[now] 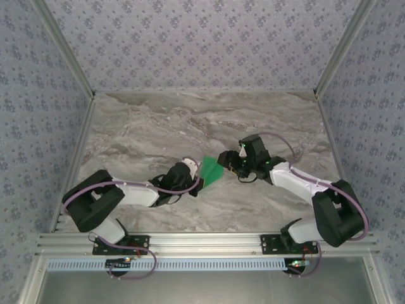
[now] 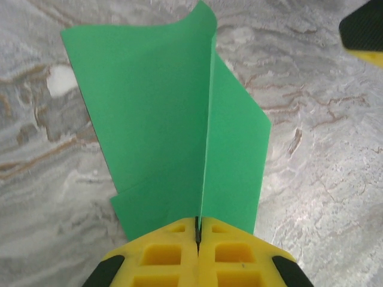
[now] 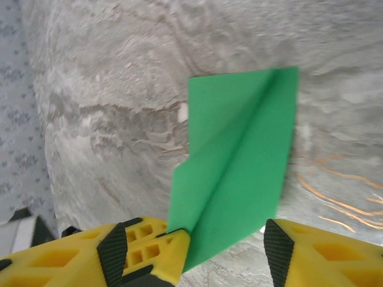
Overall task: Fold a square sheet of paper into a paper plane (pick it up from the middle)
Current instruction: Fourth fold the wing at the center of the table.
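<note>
1. Left jaws are closed tight on the left end of the creased green sheet of paper (image 2: 161, 119), held mid-surface (image 1: 190, 120).
2. Right jaws stand open, clear of the sheet's right end.

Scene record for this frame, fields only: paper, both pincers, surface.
paper: green paper, folded along a centre crease, flaps spread to either side
location: between the two pincers, over the middle of the table
left pincer: shut on the paper's edge at the crease
right pincer: open, both fingers clear of the paper's end, not clamping it
paper-table contact: cannot tell
fold stage: partly folded, not yet a narrow dart
</note>
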Robot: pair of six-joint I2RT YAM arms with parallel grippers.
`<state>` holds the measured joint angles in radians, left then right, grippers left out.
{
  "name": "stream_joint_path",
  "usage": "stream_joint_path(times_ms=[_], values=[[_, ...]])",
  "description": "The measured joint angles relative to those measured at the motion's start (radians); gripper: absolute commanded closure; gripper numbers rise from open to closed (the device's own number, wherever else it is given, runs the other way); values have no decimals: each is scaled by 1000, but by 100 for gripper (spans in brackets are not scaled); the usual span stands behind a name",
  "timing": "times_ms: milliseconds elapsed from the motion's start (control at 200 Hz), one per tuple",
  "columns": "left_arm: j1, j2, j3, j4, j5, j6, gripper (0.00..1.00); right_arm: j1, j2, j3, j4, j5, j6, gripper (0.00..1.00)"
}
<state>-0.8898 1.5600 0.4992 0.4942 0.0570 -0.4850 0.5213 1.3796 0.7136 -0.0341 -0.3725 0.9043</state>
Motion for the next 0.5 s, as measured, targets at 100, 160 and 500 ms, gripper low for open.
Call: stream_joint_path(times_ms=[100, 160, 500], values=[[2, 0, -18, 17, 7, -46, 95, 20, 42, 9, 20, -10, -9, 44], [5, 0, -22, 26, 10, -72, 95, 26, 78, 12, 36, -17, -7, 46], [7, 0, -62, 95, 17, -193, 94, 73, 236, 53, 102, -40, 13, 54]])
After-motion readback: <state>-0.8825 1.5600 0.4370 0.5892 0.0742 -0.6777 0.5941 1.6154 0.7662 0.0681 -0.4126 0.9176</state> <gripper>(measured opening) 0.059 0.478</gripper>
